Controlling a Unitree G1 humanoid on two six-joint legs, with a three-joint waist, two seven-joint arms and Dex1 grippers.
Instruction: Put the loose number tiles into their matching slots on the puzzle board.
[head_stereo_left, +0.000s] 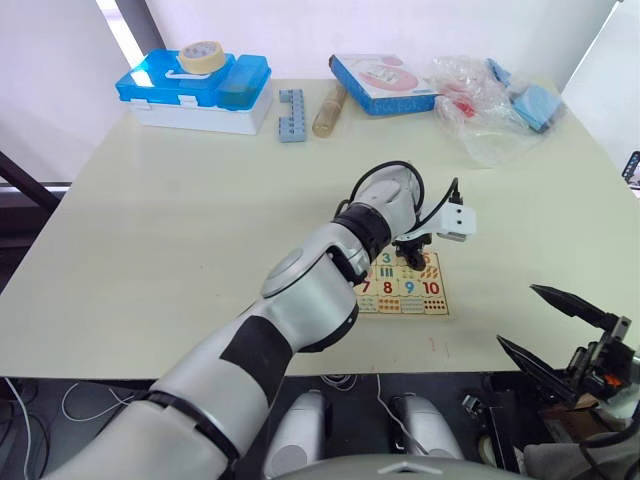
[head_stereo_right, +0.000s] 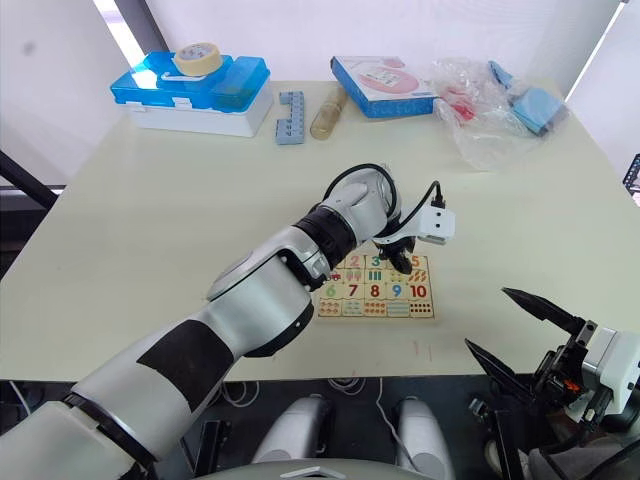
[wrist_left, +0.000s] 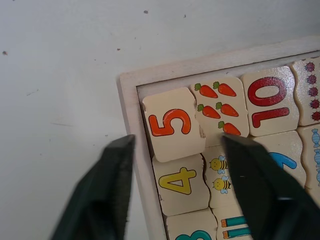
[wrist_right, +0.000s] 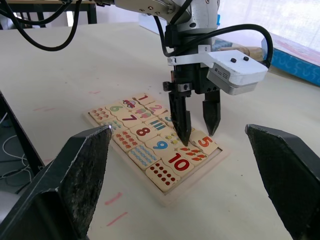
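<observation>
Silver arm (head_stereo_left: 300, 290), black bands and cable, white wrist camera (wrist_right: 235, 75).

In the left eye view the left arm (head_stereo_left: 330, 270) hides the board's (head_stereo_left: 436, 303) left edge. In the left wrist view the board (wrist_left: 131, 130) runs off the right and bottom edges, cutting the green 3 tile (wrist_left: 192, 232).

— What carries everything here?
— A wide, pale cream desk (head_stereo_left: 180, 230) with a smooth matte top, faintly scuffed.
— And behind it?
— A white wall (head_stereo_left: 330, 25), brightly lit, with a dark slanted frame bar (head_stereo_left: 137, 22) beside a glowing window strip (head_stereo_left: 118, 30).
— Below the near edge?
— Dark floor with loose white cables (head_stereo_left: 40, 420).
</observation>
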